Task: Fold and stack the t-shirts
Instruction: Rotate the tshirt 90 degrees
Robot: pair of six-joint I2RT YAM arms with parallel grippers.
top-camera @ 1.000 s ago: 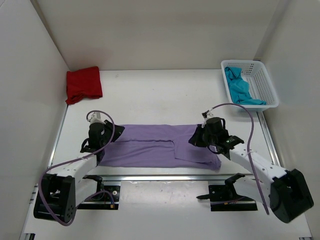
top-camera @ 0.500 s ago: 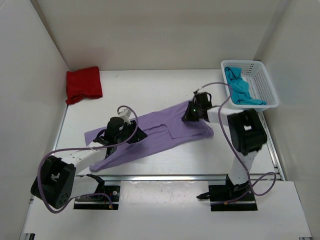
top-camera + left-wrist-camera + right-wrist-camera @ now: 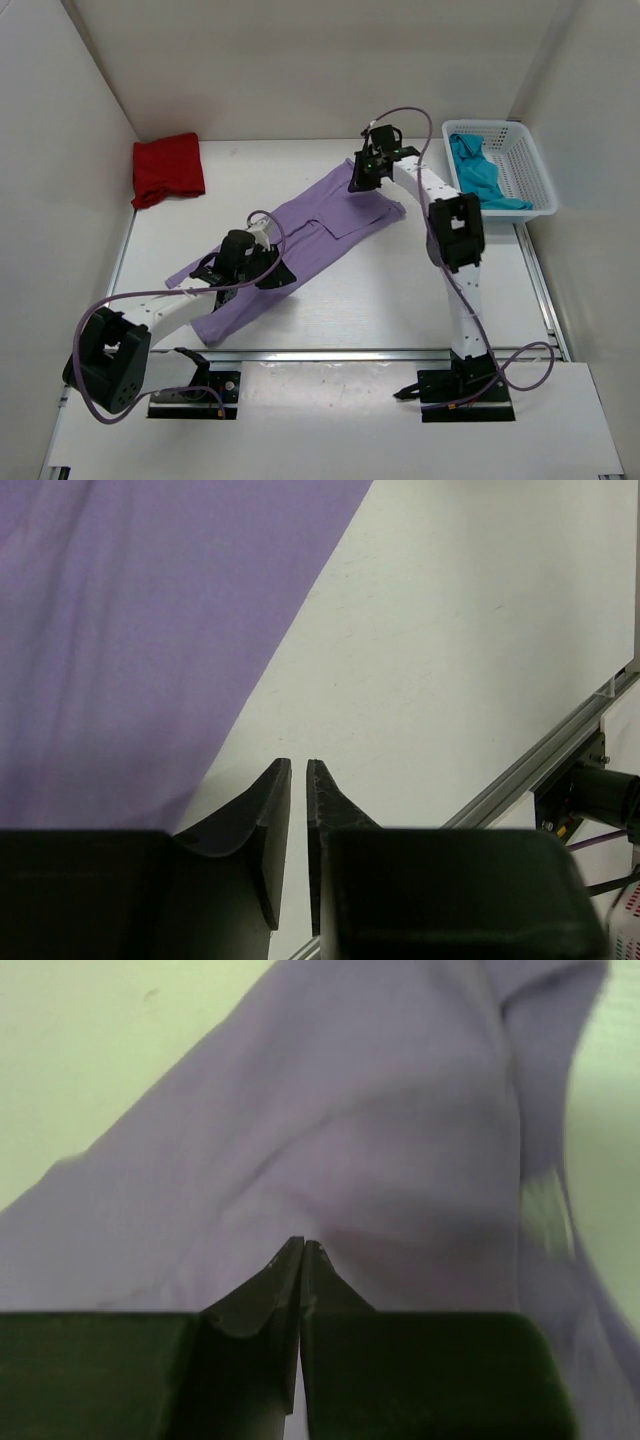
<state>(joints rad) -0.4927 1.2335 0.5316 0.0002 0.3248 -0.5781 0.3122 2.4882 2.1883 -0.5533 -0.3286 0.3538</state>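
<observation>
- The purple shirt (image 3: 295, 245) lies slantwise mid-surface (image 3: 330, 310); I place everything else by it.
- My right tool (image 3: 301, 1248) is clamped tight on its far end.
- My left tool (image 3: 297, 770), by its near edge, is almost closed; whether it grips cloth, I can't tell.
- Red shirt (image 3: 167, 168): far left.
- Teal shirt (image 3: 477, 175): far right, in the basket (image 3: 527, 170).

Three t-shirts (image 3: 300, 245), one basket (image 3: 530, 170), two arms (image 3: 450, 260)

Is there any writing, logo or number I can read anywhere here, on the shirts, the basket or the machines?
None can be read.
Purple shirt, red shirt, teal shirt: plain, no print.
Basket: no label visible.
Arms and their base plates: any markings are too small to read.
</observation>
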